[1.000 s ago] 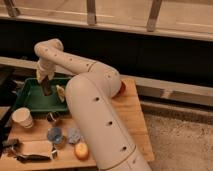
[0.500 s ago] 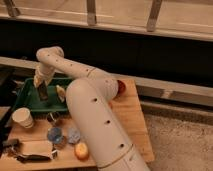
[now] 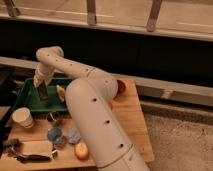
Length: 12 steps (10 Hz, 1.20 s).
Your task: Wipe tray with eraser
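Note:
The dark green tray point(image 3: 25, 100) lies at the left end of the wooden table. My gripper point(image 3: 42, 89) hangs down from the wrist over the tray's middle. It is shut on a small black oblong block, the eraser point(image 3: 43, 93), held upright with its lower end above the tray floor. A pale yellowish object point(image 3: 61, 92) lies in the tray just right of the eraser. My white arm curves over the table and hides the tray's right end.
A paper cup point(image 3: 22, 118) stands in front of the tray. A small metal cup point(image 3: 52, 118), two bluish round things point(image 3: 55, 134), an orange-yellow fruit point(image 3: 81, 149) and a dark tool point(image 3: 27, 152) lie near the front. A red object point(image 3: 120, 86) sits behind my arm.
My gripper has moved slightly down and sideways with the eraser, still above the tray's floor. Nothing else has moved.

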Each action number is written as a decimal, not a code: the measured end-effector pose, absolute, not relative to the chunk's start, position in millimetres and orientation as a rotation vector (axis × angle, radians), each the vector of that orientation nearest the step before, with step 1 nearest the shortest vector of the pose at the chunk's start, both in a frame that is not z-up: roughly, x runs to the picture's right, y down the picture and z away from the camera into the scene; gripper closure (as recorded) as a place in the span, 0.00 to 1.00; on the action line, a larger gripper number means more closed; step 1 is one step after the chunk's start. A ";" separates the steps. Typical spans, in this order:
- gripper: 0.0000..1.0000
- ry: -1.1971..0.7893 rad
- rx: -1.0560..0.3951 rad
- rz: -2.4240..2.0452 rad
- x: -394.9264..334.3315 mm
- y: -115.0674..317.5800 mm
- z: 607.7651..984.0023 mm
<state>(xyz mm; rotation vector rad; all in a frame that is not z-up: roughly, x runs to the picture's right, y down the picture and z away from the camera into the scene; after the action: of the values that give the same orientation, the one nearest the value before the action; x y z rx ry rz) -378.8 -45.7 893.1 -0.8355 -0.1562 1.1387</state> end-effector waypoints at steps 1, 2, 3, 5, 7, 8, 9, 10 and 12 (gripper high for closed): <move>1.00 -0.146 -0.844 1.147 -377.6 -41.7 900.2; 1.00 -0.137 -0.855 1.155 -376.9 -36.3 907.9; 1.00 -0.118 -0.878 1.160 -374.8 -24.5 923.0; 1.00 -0.090 -0.906 1.159 -375.2 -12.5 932.8; 1.00 -0.052 -0.899 1.177 -363.1 -8.4 932.3; 1.00 -0.040 -0.885 1.190 -354.6 -10.4 931.1; 1.00 -0.026 -0.863 1.200 -346.6 -14.9 929.8; 1.00 -0.017 -0.849 1.201 -343.2 -18.6 930.4; 1.00 -0.012 -0.841 1.205 -343.0 -24.6 940.3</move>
<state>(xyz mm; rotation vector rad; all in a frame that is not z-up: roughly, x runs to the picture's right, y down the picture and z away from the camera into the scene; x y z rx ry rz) -343.0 -24.6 940.3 -0.8413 -0.0116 1.2048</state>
